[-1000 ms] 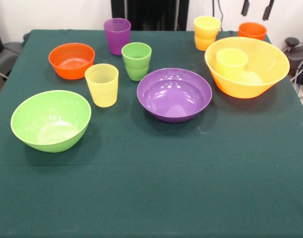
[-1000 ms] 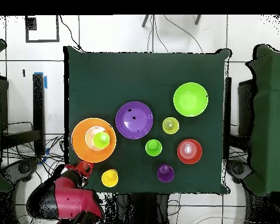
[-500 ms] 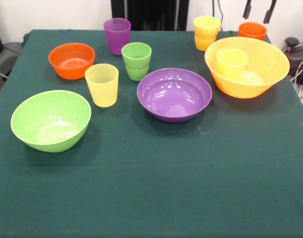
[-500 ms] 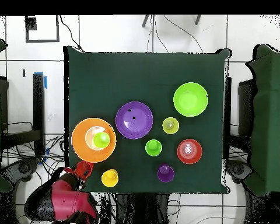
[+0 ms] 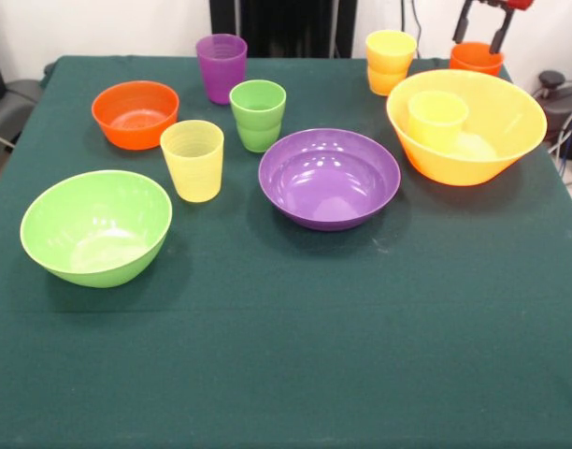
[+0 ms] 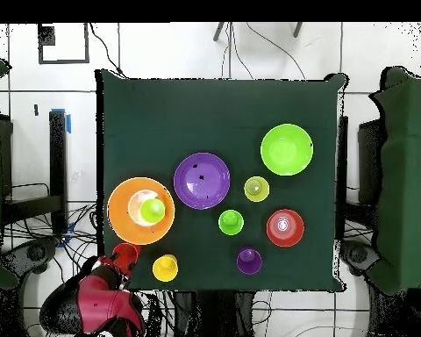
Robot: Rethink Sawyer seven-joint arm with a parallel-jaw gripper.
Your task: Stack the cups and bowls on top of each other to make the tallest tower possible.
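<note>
- Gripper [image 5: 480, 25] hanging over orange cup [image 5: 476, 58] at far right corner of tabletop [image 5: 295, 355]; fingers [image 5: 497, 36] spread apart, clamped on nothing.
- Tower barely begun — one pale cup [image 5: 437, 120] upright inside yellow-orange bowl [image 5: 506, 126] near right edge.
- Risk: orange cup close to table edge and just behind bowl rim — off-centre descent likely to tip it over the edge or clip the bowl.
- Other bowls and cups scattered, unstacked.

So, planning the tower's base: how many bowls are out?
4: a lime green bowl front left, orange bowl behind it, purple bowl centre, yellow-orange bowl right, holding a cup.
</note>
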